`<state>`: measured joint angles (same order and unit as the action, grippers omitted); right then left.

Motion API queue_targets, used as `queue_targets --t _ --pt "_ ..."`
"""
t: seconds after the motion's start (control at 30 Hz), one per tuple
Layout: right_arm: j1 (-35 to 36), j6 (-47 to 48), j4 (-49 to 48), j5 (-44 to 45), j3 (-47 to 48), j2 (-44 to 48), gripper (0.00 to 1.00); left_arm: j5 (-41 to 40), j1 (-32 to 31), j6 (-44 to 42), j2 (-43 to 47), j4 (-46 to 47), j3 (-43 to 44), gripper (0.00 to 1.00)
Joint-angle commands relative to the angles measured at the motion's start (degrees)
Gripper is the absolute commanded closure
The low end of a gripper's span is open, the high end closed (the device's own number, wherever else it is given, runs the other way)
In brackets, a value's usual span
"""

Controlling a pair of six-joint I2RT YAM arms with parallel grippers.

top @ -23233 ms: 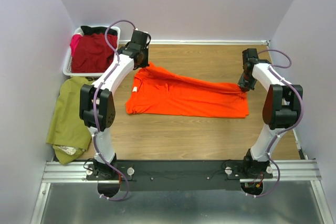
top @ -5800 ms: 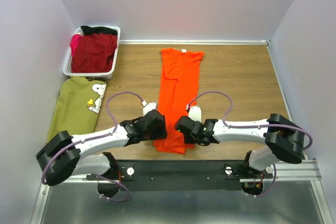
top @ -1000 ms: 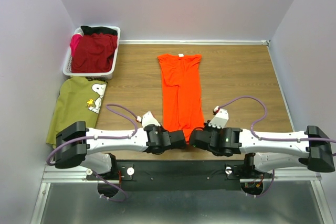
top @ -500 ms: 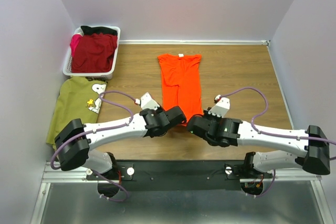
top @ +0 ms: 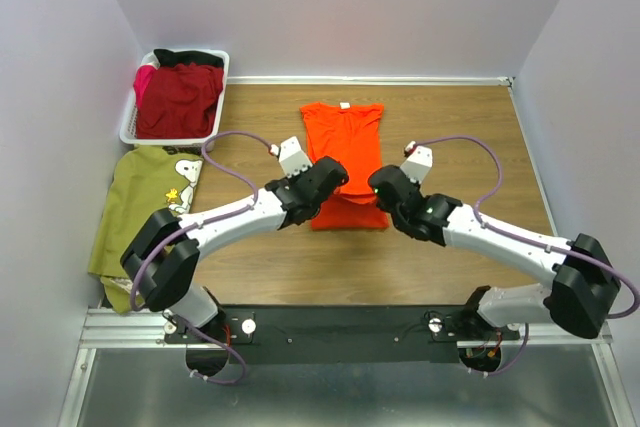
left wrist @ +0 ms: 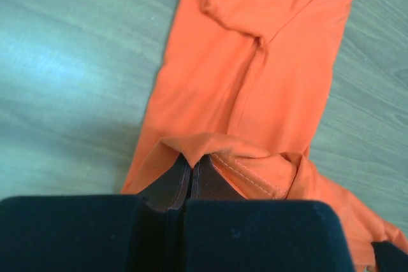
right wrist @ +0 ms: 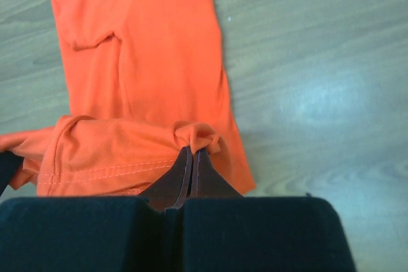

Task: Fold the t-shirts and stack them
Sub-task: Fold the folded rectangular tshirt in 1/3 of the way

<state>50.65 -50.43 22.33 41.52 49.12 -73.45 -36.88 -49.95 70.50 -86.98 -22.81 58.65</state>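
Observation:
A bright orange t-shirt (top: 343, 137) lies lengthwise on the wooden table, collar at the far end, its near hem lifted and doubled back over its middle. My left gripper (top: 333, 179) is shut on the hem's left corner (left wrist: 191, 151). My right gripper (top: 383, 183) is shut on the hem's right corner (right wrist: 197, 137). Both hold the hem a little above the flat shirt body (left wrist: 255, 49) (right wrist: 134, 36). An olive green t-shirt (top: 145, 202) with a cartoon-dog print lies at the left. A dark red t-shirt (top: 180, 97) fills the basket.
The white slatted basket (top: 132, 129) stands at the far left corner of the table (top: 460, 137). Lilac walls close in left, right and behind. A metal rail (top: 330, 325) with the arm bases runs along the near edge.
Both grippers have carried the orange shirt's near hem from the table's near edge away toward the collar, folding the shirt's lower part over its middle. Both arms now reach further out.

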Motion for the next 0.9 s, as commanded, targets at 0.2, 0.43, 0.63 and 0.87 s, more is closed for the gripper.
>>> queue_targets --t 0.2,0.43,0.63,0.87 --pt "-14.52 19.40 -9.65 -6.00 3.87 -11.09 0.99 -2.49 9.87 -19.34 -11.53 4.52 8.22 1.00" --pt "-19.97 23.63 -15.29 -11.19 8.17 -20.14 0.99 -1.44 11.80 -21.55 -19.54 5.32 13.84 1.00" --pt "-22.09 25.91 -17.49 -14.09 12.74 -28.75 0.99 -3.63 12.51 -18.82 -24.28 1.90 19.64 1.00" --pt "-24.02 27.67 -18.81 -15.85 17.49 -34.91 0.99 -3.55 13.74 -18.11 -29.64 1.09 23.87 1.00"
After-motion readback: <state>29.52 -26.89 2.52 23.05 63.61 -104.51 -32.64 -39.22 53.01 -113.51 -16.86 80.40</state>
